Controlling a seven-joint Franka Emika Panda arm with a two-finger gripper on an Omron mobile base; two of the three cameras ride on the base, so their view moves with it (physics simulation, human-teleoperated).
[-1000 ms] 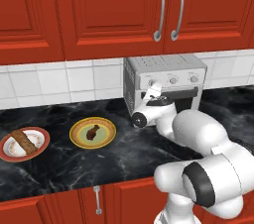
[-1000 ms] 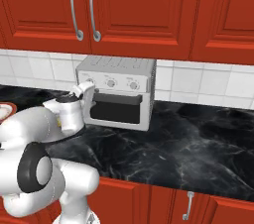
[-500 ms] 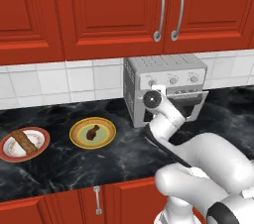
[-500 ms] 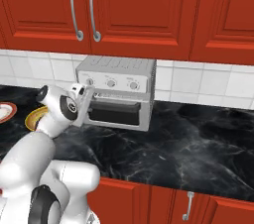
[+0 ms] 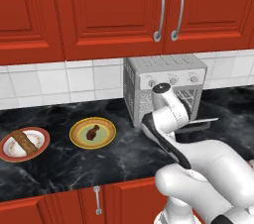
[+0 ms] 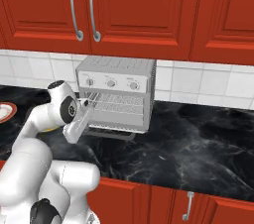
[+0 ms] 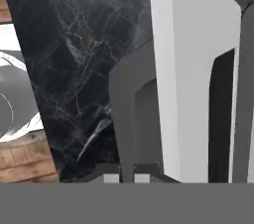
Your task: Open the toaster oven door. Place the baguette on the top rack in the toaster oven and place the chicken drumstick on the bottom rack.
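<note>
The gripper hangs right at the front of the toaster oven, pointed down at the counter, and from where I stand its jaws can't be read as parted or closed; in the hand view the two dark tips sit low with a pale grey panel edge just beyond them. That panel is the oven door, which already lies swung down nearly flat, just under and ahead of the jaws, so the wire shelves inside are bare to view. I'd judge the opening step almost finished. To do it well, the hand should follow the door's arc down to its stop without forcing the hinge, then pull straight back and up so neither finger catches the handle or drags the door shut again. Off to the jaws' left, well apart from them, the chicken drumstick rests on a yellow plate, and farther still the baguette lies on a red-rimmed plate. Behind everything run the white tiles and red cabinets.
</note>
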